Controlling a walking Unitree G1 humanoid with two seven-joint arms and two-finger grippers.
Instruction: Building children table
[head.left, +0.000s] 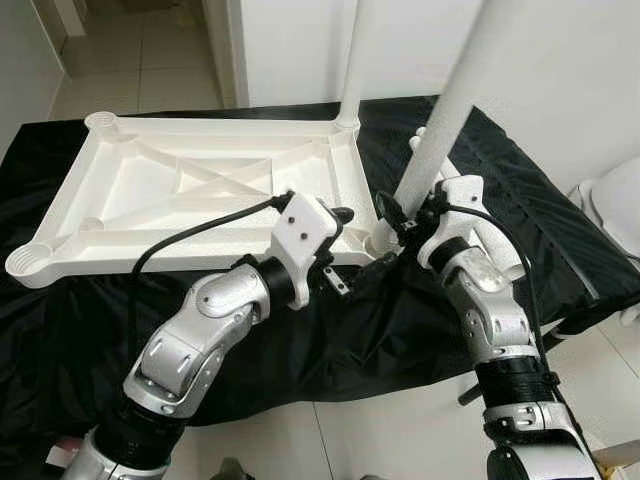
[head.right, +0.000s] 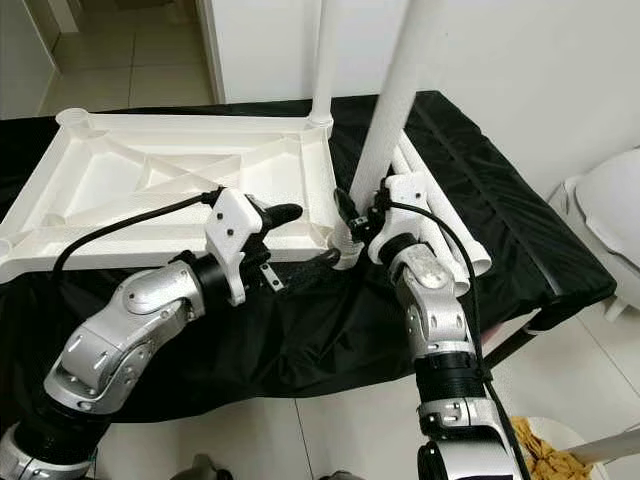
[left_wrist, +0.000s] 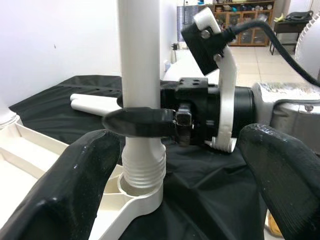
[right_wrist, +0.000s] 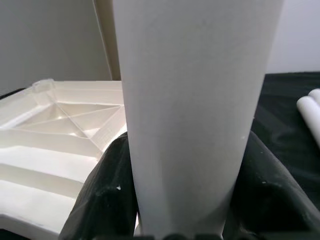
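The white plastic tabletop lies upside down on a black cloth. One white leg stands in its far right corner socket. My right gripper is shut on a second upright leg, whose threaded end sits in the near right corner socket. In the right wrist view its black fingers press both sides of that leg. My left gripper is open just left of the socket, with its fingers spread to either side of the leg's base, not touching it.
Two loose white legs lie on the cloth to the right of the tabletop. The black cloth hangs over the front edge. A white rounded object stands on the floor at the right. A white wall and a doorway are behind.
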